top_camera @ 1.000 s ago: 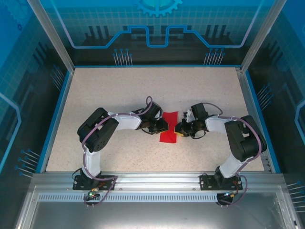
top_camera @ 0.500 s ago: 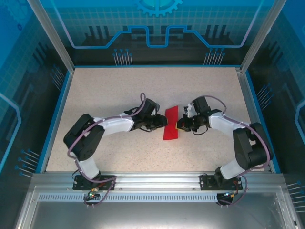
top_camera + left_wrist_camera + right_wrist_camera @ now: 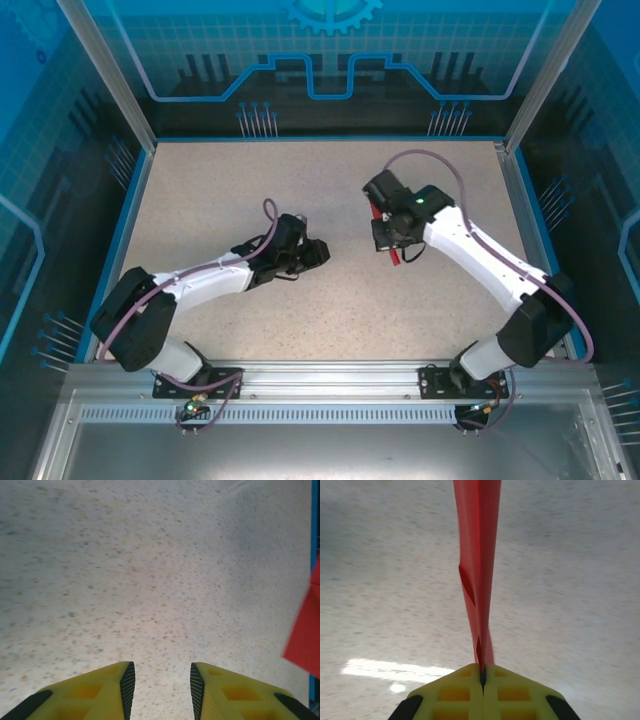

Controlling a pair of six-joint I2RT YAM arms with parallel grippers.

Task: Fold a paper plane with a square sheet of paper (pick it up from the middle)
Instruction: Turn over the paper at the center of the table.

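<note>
Item 1, near edge: left arm base [image 3: 196,381] and right arm base [image 3: 462,381], bolted side by side on the rail.

Item 2, mid-table, left: left gripper [image 3: 314,251], low over the speckled table [image 3: 220,200]; in its own wrist view the yellow fingers [image 3: 112,685] stand parted, with bare table in the gap and nothing held.

Item 3, further out, right: right gripper [image 3: 392,240], arm stretched forward; fingers pressed together on the red paper [image 3: 479,555], pinched at its near end; the rest runs away from the pads as a slim folded strip with a crease along it.

Item 4, red paper, location: in the right gripper, well apart from the left one; whether its far tip touches the table cannot be told.

Item 5, step in hand (judged): folding done or nearly so, since the paper reads as a narrow dart rather than a flat square; the piece is being carried. The next move calls for a steady set-down or a hand-over, with a grip light enough to spare the crease.

Item 6, views compared: the right wrist view gives the pinch and the crease, which the wrist covers from above, where slivers of red [image 3: 394,256] show; the left wrist view catches a red corner [image 3: 305,630] at its right edge; the top view gives the spacing of the arms.

Item 7, far: blue enclosure wall [image 3: 320,80].
</note>
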